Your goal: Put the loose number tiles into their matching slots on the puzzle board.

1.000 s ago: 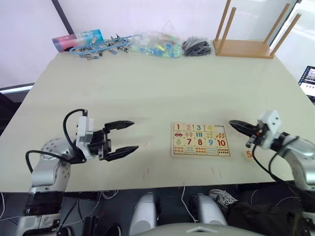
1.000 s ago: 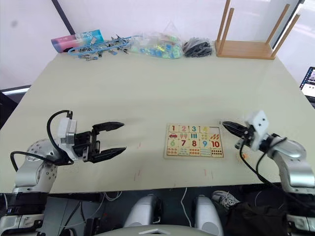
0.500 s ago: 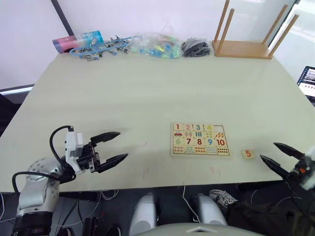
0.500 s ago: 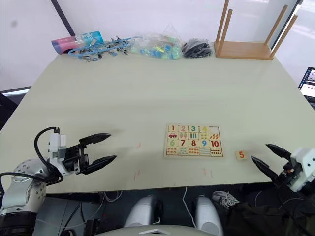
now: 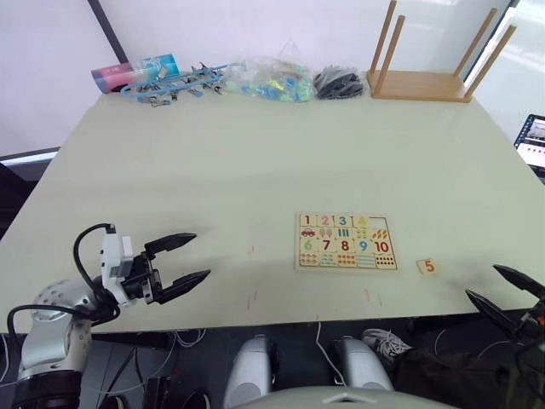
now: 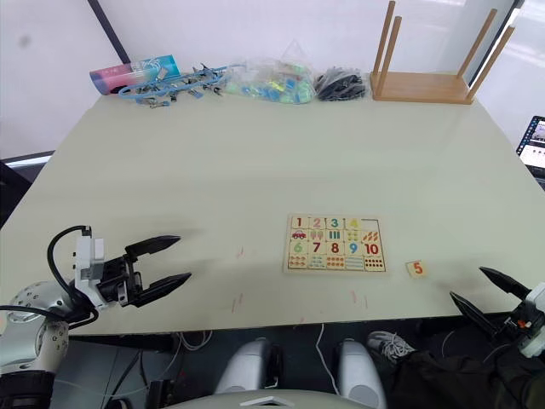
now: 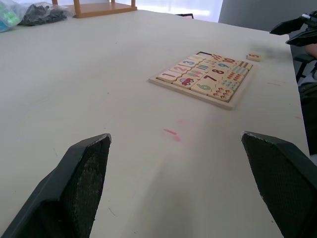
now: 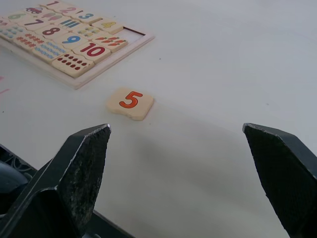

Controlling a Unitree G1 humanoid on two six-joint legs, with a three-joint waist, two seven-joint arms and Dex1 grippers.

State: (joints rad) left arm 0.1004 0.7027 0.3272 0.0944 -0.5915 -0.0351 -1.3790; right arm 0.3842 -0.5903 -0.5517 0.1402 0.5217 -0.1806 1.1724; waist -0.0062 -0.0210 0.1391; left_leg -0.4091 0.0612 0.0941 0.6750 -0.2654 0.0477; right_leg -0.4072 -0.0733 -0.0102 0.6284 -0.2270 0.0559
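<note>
One tile [image 8: 130, 102], orange 5, lies beside the puzzle board [image 5: 347, 243]; both grippers' fingers spread, empty.

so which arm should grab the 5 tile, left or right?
Right, most likely. The right tool is open and sits just past the 5 tile, which lies right of the puzzle board. The left tool is open too, but far across the table.

My left arm [image 5: 53, 317] is a rounded silver-grey shell carrying a white box-shaped wrist module [image 5: 112, 261] with a looping black cable [image 5: 85, 243]. Both my left gripper [image 5: 189, 259] and right gripper [image 6: 492, 291] have two tapered black fingers; inner pads [image 8: 86, 163] are rough-textured.
</note>
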